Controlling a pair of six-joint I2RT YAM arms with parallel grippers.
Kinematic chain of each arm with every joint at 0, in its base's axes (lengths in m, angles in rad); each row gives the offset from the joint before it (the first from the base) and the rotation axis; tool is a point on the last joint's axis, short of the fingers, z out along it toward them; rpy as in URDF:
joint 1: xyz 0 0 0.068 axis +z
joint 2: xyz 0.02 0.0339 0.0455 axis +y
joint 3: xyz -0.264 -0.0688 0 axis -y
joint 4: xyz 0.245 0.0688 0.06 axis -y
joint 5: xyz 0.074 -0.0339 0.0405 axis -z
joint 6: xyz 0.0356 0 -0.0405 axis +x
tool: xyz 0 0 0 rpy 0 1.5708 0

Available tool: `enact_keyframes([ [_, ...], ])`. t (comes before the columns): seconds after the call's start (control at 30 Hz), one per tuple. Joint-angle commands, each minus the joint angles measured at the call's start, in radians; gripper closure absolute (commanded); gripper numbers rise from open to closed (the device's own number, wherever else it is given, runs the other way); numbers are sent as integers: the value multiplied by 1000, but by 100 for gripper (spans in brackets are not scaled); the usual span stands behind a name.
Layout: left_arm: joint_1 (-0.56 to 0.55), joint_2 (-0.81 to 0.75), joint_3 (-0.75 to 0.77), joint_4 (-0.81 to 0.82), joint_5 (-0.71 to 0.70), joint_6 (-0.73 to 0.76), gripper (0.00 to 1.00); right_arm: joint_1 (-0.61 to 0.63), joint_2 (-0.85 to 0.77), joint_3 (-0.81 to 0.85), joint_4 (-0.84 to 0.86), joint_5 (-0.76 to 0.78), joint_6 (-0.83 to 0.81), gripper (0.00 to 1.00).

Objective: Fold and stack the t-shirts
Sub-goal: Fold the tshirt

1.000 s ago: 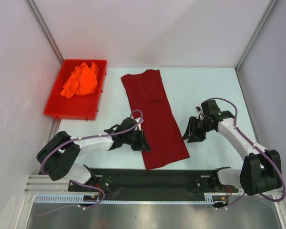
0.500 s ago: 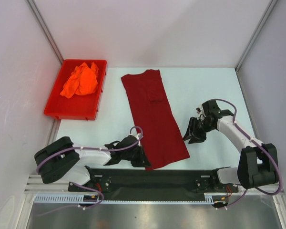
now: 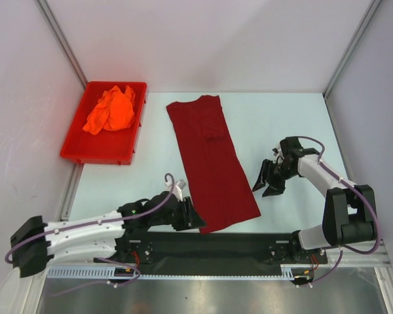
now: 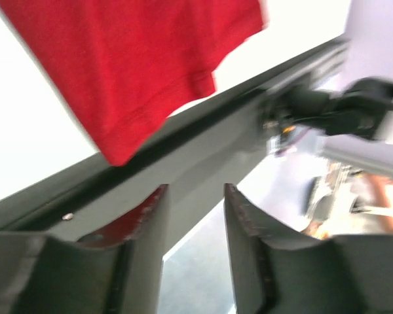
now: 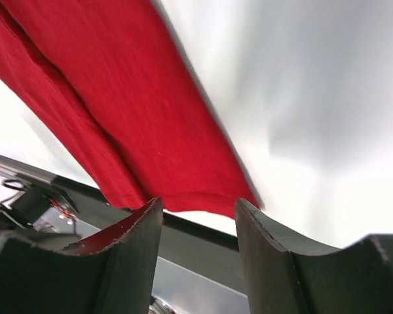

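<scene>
The maroon t-shirt (image 3: 213, 163) lies flat as a long folded strip down the middle of the table, its hem near the front edge. It also shows in the left wrist view (image 4: 131, 59) and the right wrist view (image 5: 118, 111). The orange t-shirt (image 3: 111, 110) sits crumpled in the red bin (image 3: 134, 140) at the back left. My left gripper (image 3: 198, 224) is at the maroon shirt's near left corner, open with nothing between its fingers (image 4: 150, 216). My right gripper (image 3: 267, 185) hovers open just right of the shirt, empty.
A black rail (image 3: 249, 242) runs along the table's front edge just below the shirt's hem. White walls with metal corner posts (image 3: 350, 49) enclose the table on three sides.
My left arm stretched out low toward the front edge and its gripper opened at the maroon shirt's near left corner. The right gripper opened slightly wider, staying in place.
</scene>
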Motion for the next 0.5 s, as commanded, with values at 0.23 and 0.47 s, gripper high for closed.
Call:
enact_keyframes([
  [0.23,-10,-199,-210,17,-48,-275,39,-46,27,-67,95,-73,27,44],
  [0.47,-22,-38,-204,125,-38,-307,40,-46,20,-100,125,-89,42,44],
])
